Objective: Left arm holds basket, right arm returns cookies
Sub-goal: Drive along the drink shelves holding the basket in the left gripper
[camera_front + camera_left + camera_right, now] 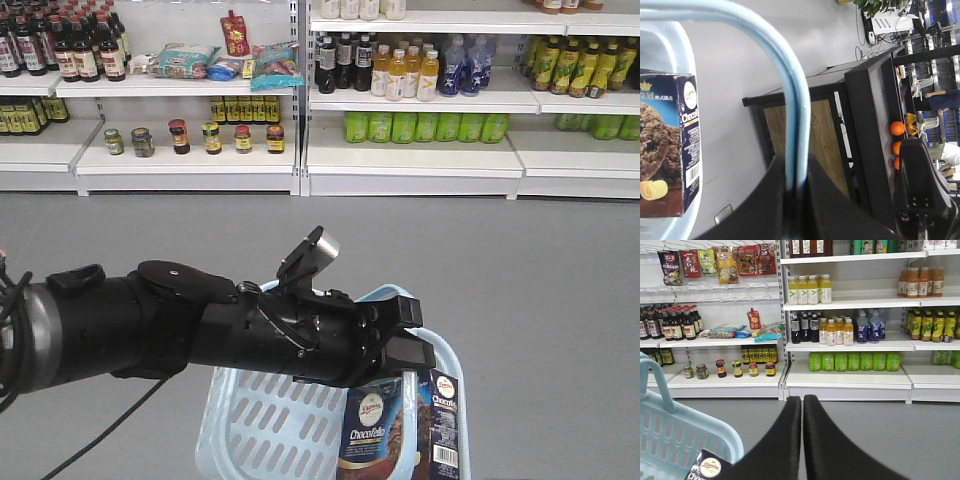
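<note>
The light blue basket [250, 420] hangs low in the front view, its handle [790, 100] pinched between the jaws of my left gripper [405, 335], which is shut on it. The navy cookies box [400, 425] stands upright inside the basket at its right side; it also shows in the left wrist view [670, 145] and as a corner in the right wrist view [707, 469]. My right gripper [802, 400] is shut with nothing between its fingers, to the right of the basket [670, 435] and clear of it, facing the shelves.
White store shelves [410, 165] run across the back with jars [190, 137], sauce bottles [85, 55], yellow drink bottles [810, 289] and green bottles [852, 361]. Grey floor [520, 300] lies between me and them. A black-framed cabinet [840, 140] with oranges stands behind.
</note>
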Controlling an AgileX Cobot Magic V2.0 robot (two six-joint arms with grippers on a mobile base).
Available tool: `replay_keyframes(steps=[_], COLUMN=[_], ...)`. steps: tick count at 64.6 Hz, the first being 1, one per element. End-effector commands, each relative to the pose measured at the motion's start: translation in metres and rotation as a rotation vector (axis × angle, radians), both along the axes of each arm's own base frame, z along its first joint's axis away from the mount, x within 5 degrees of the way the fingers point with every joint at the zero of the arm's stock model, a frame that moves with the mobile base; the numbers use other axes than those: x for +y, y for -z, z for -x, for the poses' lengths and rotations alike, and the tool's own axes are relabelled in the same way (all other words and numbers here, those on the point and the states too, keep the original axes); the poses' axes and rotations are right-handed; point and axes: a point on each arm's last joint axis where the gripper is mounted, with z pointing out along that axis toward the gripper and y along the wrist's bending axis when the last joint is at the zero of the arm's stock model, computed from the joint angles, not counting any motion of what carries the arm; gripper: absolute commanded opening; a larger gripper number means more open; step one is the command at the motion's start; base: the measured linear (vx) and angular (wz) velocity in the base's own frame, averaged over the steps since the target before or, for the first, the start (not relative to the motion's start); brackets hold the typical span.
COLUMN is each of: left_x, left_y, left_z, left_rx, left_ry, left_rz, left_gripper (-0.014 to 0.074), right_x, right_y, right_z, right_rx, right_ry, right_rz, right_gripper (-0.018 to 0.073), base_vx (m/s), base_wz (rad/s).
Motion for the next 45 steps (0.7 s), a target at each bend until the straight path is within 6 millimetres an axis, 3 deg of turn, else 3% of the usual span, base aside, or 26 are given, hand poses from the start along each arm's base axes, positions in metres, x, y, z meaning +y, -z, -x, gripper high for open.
replay_keyframes(steps=[1, 45], left_x=[-0.0019, -0.0019], left_y=[-0.0354, -0.0354], left_z=[0.0046, 0.0046], left_rx=[-0.015, -0.015], left_ry=[-0.005, -0.005], left_rz=[0.134, 0.134], left_gripper=[-0.0008, -0.0008], right_x=[0.0008, 0.0008], right_y=[-0.0063, -0.0063], right_z=[0.0009, 0.0009], right_rx=[-0.084, -0.084], right_ry=[-0.010, -0.010], right_rz=[0.004, 0.004], right_gripper=[-0.0008, -0.0008], base_vx=[0.39, 0.37], base_wz=[-0.01, 0.00])
